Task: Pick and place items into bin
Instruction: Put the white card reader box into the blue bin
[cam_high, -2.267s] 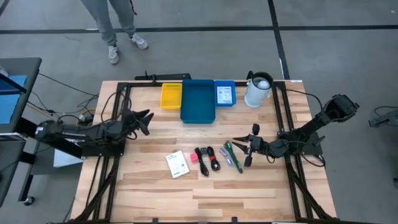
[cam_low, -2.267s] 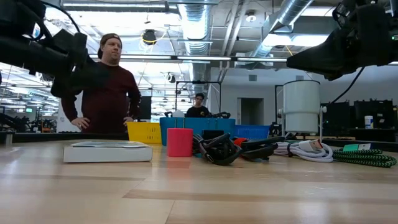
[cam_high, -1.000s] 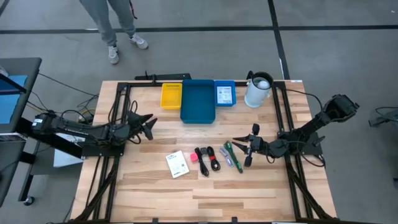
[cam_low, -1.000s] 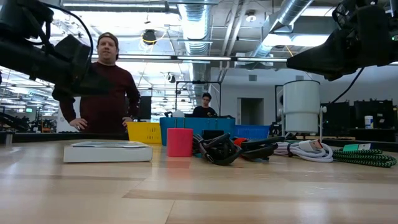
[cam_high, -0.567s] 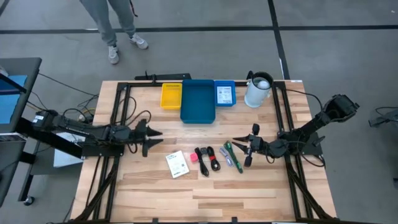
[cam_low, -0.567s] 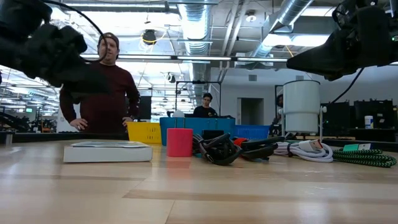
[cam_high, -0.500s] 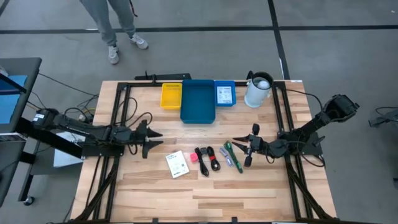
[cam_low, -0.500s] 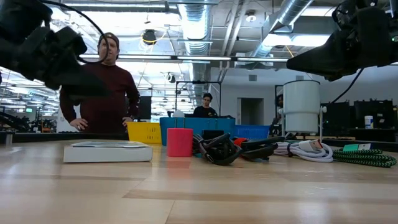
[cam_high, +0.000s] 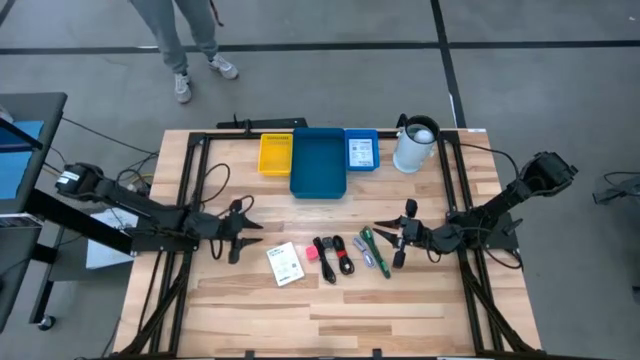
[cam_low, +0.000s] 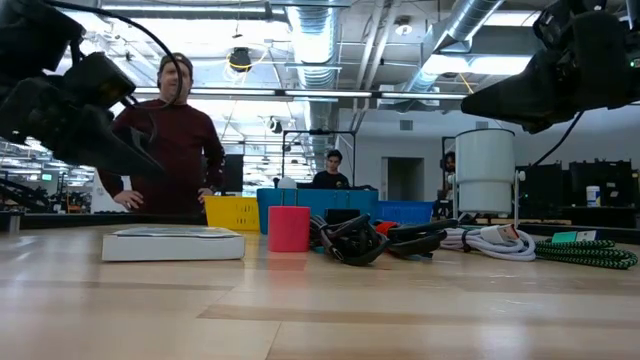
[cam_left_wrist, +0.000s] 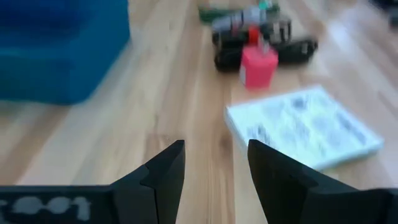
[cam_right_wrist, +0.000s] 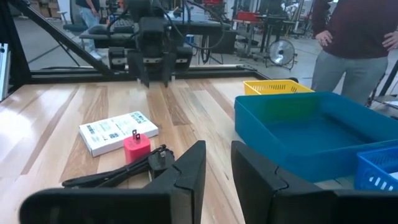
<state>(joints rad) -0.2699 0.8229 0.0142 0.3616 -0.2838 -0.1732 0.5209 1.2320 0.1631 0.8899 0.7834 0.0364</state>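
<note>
White printed packet (cam_high: 285, 264) lies flat on the wooden table (cam_high: 330, 310), at the left end of the row of loose items, with the pink-red cube (cam_high: 311, 254) just beside it, then the black coiled cables (cam_high: 335, 258) and the white and green cable bundles (cam_high: 374, 250) further right. The left gripper (cam_high: 238, 232) hovers above the table just left of the packet, its fingers parted to a moderate gap and holding nothing; the left wrist view shows the packet (cam_left_wrist: 303, 126) lying ahead of the fingers and offset to one side, not between them. The packet's long axis runs at a slant to the table edges. Judged from the high view, the left arm is the nearer arm for this item, and the coming move calls for a short advance toward the packet with the jaws aligned across its narrow dimension. The right gripper (cam_high: 398, 240) waits near the green cable bundle, fingers at a narrow gap, empty. The blue bin (cam_high: 319, 163) stands at the far edge of the table, well apart from the packet, between the yellow bin (cam_high: 275, 153) and a smaller blue basket (cam_high: 361, 151).
</note>
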